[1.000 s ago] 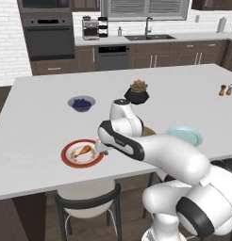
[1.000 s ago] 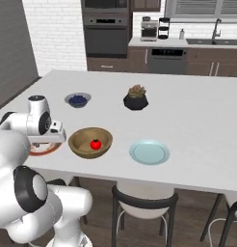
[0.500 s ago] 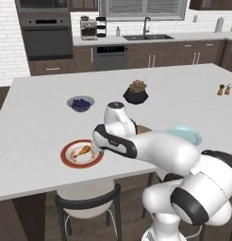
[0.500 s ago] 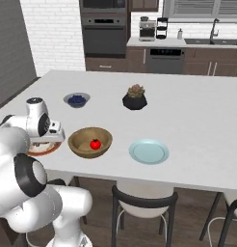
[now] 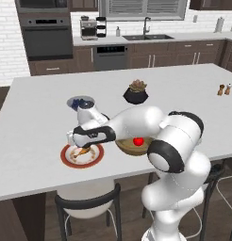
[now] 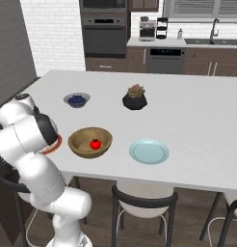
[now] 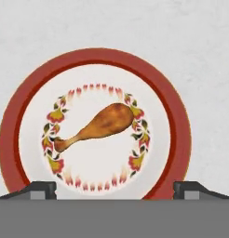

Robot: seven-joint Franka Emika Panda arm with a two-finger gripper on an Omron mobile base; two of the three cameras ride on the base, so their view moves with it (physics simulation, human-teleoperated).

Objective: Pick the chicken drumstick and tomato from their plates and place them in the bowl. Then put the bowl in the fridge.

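Hand view: hand (image 7: 114, 188) spread wide above chicken drumstick (image 7: 98, 125) on red-rimmed plate (image 7: 179, 135).

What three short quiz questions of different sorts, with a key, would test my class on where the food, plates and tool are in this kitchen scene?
1. True or false: the tomato lies in the wooden bowl.
2. Which plate holds the chicken drumstick? A) the teal plate B) the red-rimmed plate C) the blueberry bowl
3. Fill in: the tool hangs over the drumstick with its tips ____.

Key: 1 true; 2 B; 3 apart, one at each side, not touching the drumstick.
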